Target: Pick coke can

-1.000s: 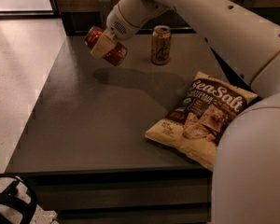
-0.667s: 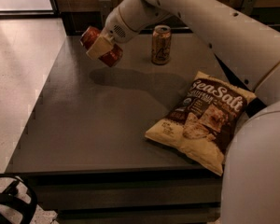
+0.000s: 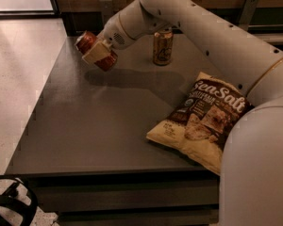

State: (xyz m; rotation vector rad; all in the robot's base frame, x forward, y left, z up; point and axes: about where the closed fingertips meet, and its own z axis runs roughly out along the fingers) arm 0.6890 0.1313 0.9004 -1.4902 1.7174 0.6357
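The coke can (image 3: 87,41), red with silver ends, is held tilted on its side in my gripper (image 3: 97,52), above the far left part of the grey table (image 3: 99,126). The gripper's pale fingers (image 3: 96,51) are closed across the can's middle, and the can is off the table surface. My white arm reaches in from the upper right.
A brown-gold can (image 3: 162,47) stands upright at the back middle of the table. A sea salt chips bag (image 3: 203,119) lies at the right, partly behind my arm. The table's left edge borders a pale floor (image 3: 19,79). A wall runs behind.
The gripper with the coke can has moved slightly left and back over the table. The other can and the chips bag have not moved.
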